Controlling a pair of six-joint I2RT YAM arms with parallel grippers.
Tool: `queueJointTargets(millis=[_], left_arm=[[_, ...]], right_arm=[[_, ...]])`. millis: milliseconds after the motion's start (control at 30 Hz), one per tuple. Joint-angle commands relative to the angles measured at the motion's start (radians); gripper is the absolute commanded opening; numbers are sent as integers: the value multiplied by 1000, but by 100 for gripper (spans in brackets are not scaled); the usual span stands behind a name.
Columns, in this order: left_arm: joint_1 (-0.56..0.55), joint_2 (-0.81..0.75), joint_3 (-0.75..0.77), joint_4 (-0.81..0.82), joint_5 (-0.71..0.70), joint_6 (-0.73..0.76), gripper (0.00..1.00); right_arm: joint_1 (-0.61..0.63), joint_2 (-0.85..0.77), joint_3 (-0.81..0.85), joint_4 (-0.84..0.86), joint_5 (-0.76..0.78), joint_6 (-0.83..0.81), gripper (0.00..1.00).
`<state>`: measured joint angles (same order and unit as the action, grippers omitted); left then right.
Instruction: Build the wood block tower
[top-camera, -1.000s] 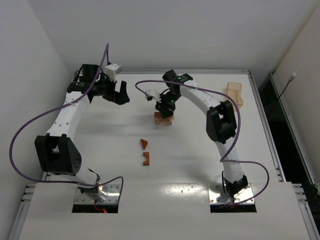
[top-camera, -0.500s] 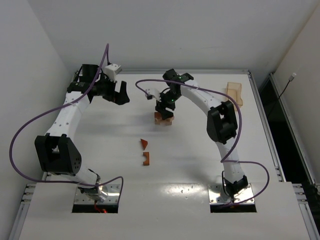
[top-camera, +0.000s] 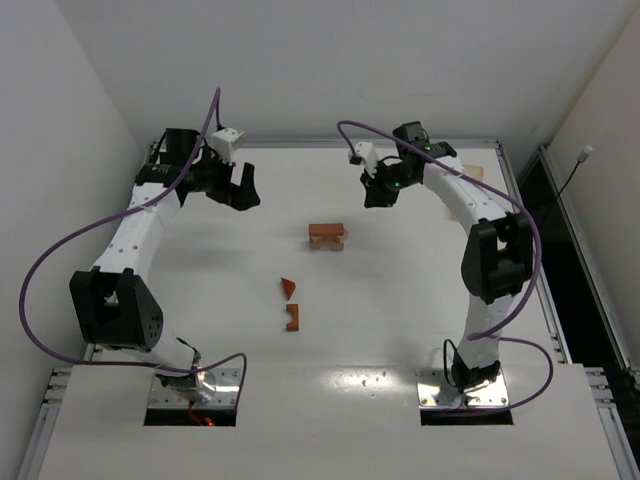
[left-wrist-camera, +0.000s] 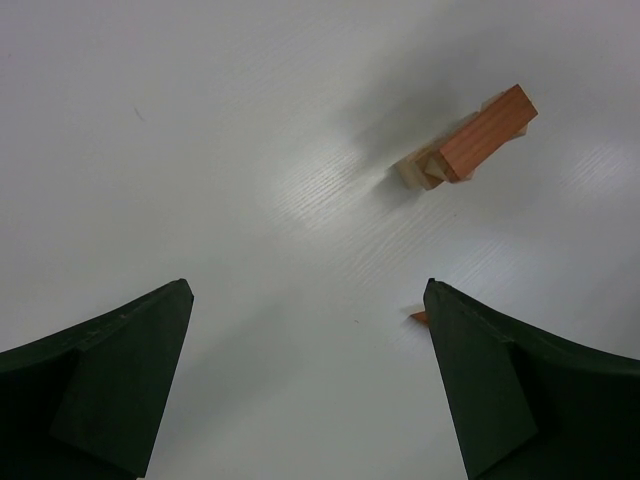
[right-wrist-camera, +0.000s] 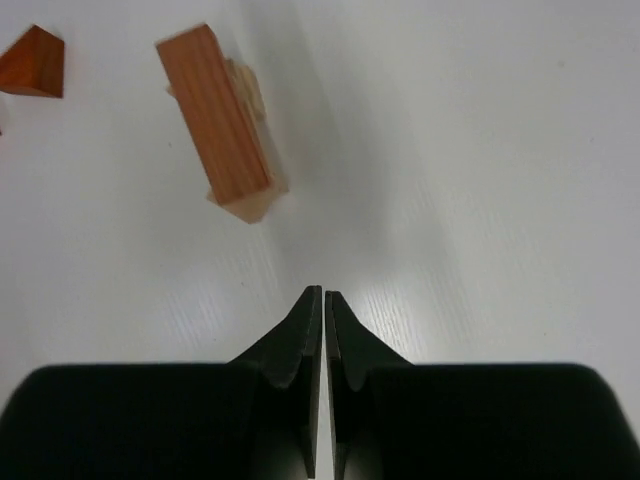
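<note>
Top external view: tower (top-camera: 327, 236) part built, triangle (top-camera: 288, 288) and notched block (top-camera: 293, 318) unplaced toward the near edge of the table (top-camera: 400, 320) (left claw (top-camera: 243, 195) wide, right claw (top-camera: 373, 199) closed, empty).

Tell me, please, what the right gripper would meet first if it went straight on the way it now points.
Probably just the table: the shut right gripper aims past the wood block tower, which sits left of its line in the wrist view, though depth is unclear.
</note>
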<state>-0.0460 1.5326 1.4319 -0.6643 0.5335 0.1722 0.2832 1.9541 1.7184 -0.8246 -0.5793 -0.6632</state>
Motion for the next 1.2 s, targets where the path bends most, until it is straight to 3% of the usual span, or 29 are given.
queueJointTargets(millis=[0,200,567,1167], left_arm=[[-17,-3,27,6,6,4,100],[-17,-12,18,6,-3,4,100],[-17,-12,9,6,-12,4,100],[-17,-3,9,6,-21,4,100]], right_arm=[[-10,9,-74,94,-17,100,0],[-19,18,-209,255,-8,267,0],[-29,87,-220,346,-69,438,0],[-10,141,-198,328,-162,468,0]])
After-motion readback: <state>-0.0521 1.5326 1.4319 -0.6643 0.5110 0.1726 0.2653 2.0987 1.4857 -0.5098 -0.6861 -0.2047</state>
